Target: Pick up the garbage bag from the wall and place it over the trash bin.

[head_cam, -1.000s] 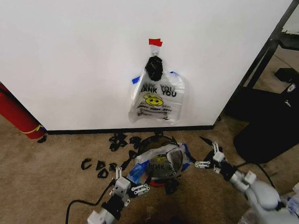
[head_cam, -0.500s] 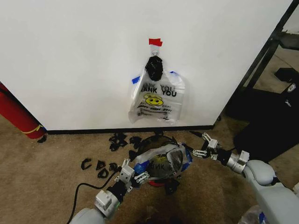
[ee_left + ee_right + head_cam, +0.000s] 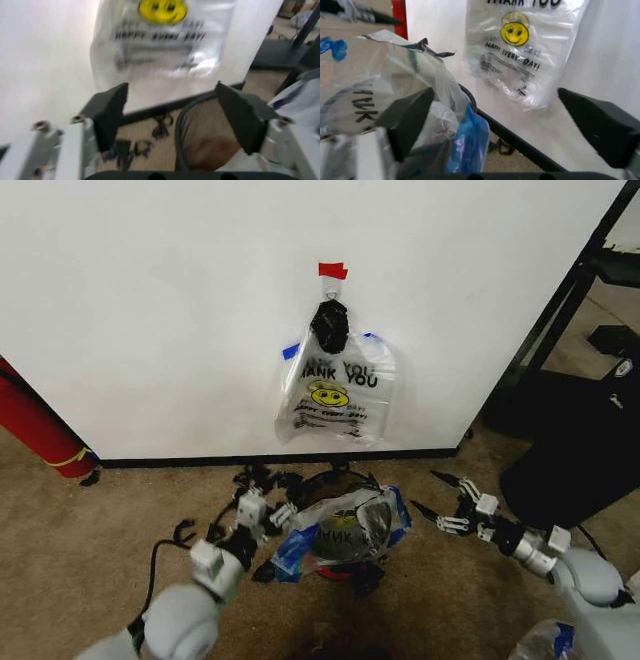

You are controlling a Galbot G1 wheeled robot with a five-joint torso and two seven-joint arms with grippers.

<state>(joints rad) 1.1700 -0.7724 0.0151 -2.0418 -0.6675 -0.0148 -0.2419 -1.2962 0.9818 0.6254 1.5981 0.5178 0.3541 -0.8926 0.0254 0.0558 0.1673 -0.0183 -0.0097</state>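
A garbage bag [image 3: 345, 525] sits draped over the trash bin [image 3: 340, 565] on the carpet, flanked by both claws with their jaws spread and holding nothing. The left claw [image 3: 262, 511] hovers beside the bag's blue-edged rim nearest it; the right claw [image 3: 440, 512] stands a little apart from the opposite rim. Ahead of both claws, a bunch of like bags [image 3: 335, 395] hangs under a black knot [image 3: 330, 326] on the wall [image 3: 150, 300], below a piece of red tape [image 3: 333, 271].

The bag appears only loosely seated, its plastic crumpled and bunched high over the opening rather than pulled down the sides. The risk, as judged here, is that either claw brushing the thin film drags the bag off the rim or tips the light bin. Small black pieces [image 3: 215, 532] scattered on the floor near the left claw, and a cable [image 3: 152, 565] trailing below it, could also snag an arm.
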